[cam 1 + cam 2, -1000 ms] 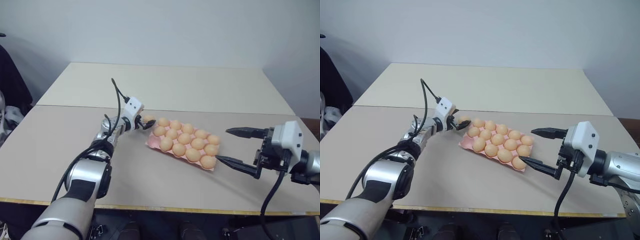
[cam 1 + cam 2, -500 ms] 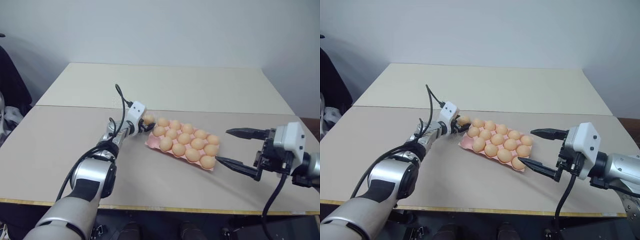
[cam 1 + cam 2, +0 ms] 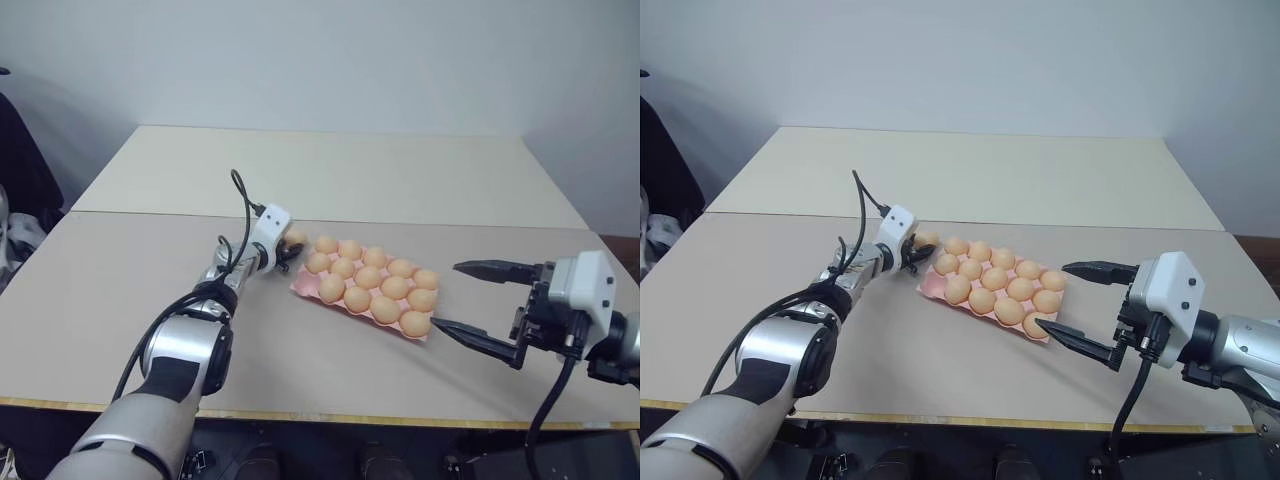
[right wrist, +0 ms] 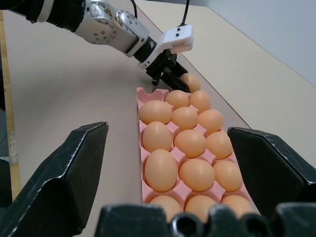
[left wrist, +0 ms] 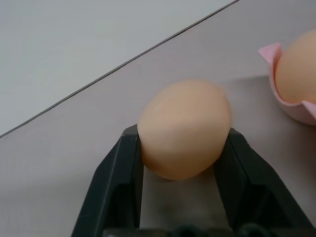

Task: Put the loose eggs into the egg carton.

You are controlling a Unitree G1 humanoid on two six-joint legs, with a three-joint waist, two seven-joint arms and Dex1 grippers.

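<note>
A pink egg carton (image 3: pixel 303 290) lies on the table, its cups holding several tan eggs; the corner cup (image 4: pixel 148 94) nearest my left gripper is bare. One loose egg (image 5: pixel 185 113) sits on the table just off that corner. My left gripper (image 3: pixel 291 245) is shut on this egg, a black finger (image 5: pixel 123 168) pressed against each side. To the right of the carton, my right gripper (image 3: pixel 444 295) hovers open with nothing between its fingers. From the right wrist, the carton rim (image 4: pixel 140 118) and the left gripper (image 4: pixel 170 76) both show ahead.
The beige table (image 3: pixel 120 300) meets a second table top (image 3: pixel 350 170) at a seam behind the carton. Its front edge (image 3: pixel 330 418) runs close to me. A dark object (image 3: pixel 20 160) stands off the left side. A black cable (image 3: pixel 238 205) loops over the left wrist.
The left gripper's fingers have closed from wide open onto the loose egg beside the carton's corner. The right gripper has stayed open in about the same place.
</note>
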